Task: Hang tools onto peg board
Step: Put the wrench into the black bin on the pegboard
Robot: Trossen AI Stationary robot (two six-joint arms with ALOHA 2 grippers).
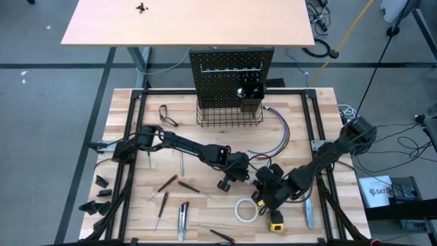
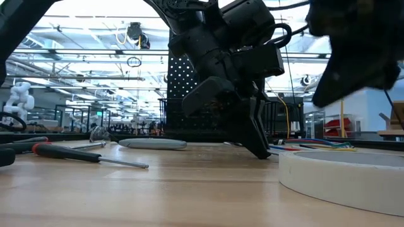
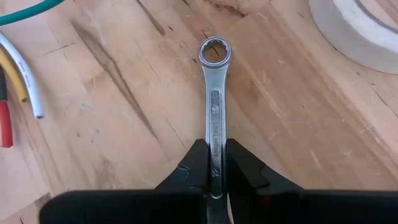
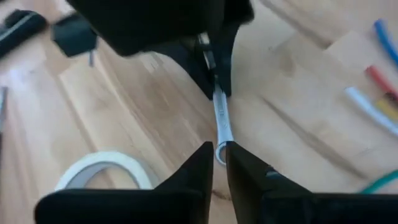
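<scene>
A silver wrench (image 3: pixel 215 106) with a ring end (image 3: pixel 215 53) is in my left gripper (image 3: pixel 216 171), which is low over the wooden table's middle (image 1: pixel 237 176). My right gripper (image 4: pixel 219 155) is just to its right (image 1: pixel 265 186), raised above the table, its fingers nearly together on nothing. In the right wrist view the wrench's ring end (image 4: pixel 221 151) shows beyond those fingertips. The black peg board (image 1: pixel 231 72) stands upright at the table's far edge, with a wire basket (image 1: pixel 229 117) and a small bin (image 1: pixel 250 102). My left gripper pinches the wrench's shank (image 3: pixel 214 152) by its two narrow edges between the two fingers, back from the ring end. The fingers come slanting down from the table's left, and the wrench sticks out forward past them. Whether it is clear of the table I cannot tell.
A white tape roll (image 1: pixel 246 210) and a yellow tape measure (image 1: pixel 276 223) lie near the grippers. Screwdrivers (image 1: pixel 166 183) and utility knives (image 1: pixel 182 222) lie at the near left, another knife (image 1: pixel 309 213) at the right. Pliers (image 1: pixel 167 115) lie at the far left, coloured wires (image 1: pixel 276 133) by the basket.
</scene>
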